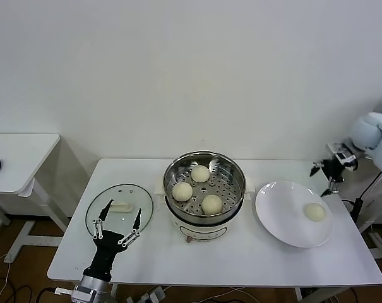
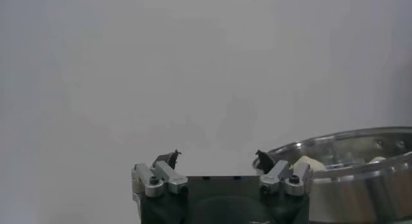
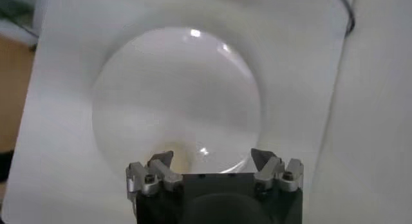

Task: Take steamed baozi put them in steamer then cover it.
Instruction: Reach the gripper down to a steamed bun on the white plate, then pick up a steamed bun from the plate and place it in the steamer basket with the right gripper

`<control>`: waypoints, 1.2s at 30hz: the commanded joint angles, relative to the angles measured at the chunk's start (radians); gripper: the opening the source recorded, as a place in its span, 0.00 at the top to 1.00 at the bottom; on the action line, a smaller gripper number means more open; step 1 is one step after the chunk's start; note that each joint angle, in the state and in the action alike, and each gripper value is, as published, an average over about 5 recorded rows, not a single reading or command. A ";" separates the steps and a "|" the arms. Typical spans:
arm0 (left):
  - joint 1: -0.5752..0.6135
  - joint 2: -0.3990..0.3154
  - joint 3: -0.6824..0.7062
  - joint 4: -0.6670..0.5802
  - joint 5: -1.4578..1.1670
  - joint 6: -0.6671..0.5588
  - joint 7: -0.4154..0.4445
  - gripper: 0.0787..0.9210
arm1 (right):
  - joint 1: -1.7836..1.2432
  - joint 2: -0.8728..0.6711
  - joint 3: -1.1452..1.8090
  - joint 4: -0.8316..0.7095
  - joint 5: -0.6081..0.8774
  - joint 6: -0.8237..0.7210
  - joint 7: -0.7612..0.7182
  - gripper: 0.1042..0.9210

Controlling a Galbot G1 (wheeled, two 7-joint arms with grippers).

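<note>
White table (image 1: 241, 259) and a plain pale wall behind it make up the setting, with a smaller side table (image 1: 17, 158) seen off to the robot's left. Nearest the robot, the left gripper (image 1: 118, 218) is held over the glass lid (image 1: 118, 205), its fingers spread wide and nothing pinched between them; the lid lies flat on the table, just beside the steamer (image 1: 204, 186). At mid-table the steamer is seen uncovered, and three steamed baozi (image 1: 211, 204) are set on its perforated floor, apart from one another. To its right a white plate (image 1: 285, 221) is placed, with a fourth bun (image 1: 314, 211) resting on it. Farther back, beyond the plate near the table's right rear edge, the right gripper (image 1: 326, 180) is held raised, its fingers likewise spread and empty.
</note>
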 commanded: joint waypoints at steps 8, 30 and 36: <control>0.009 -0.002 -0.003 0.002 0.008 -0.003 -0.001 0.12 | -0.271 0.071 0.191 -0.227 -0.035 -0.031 0.085 0.12; 0.003 -0.003 0.004 0.006 0.011 -0.003 -0.002 0.12 | -0.184 0.049 0.165 -0.187 0.034 -0.062 0.031 0.32; -0.001 0.001 0.010 0.003 0.010 -0.004 -0.002 0.12 | 0.026 0.017 0.030 -0.087 0.065 -0.070 -0.089 0.34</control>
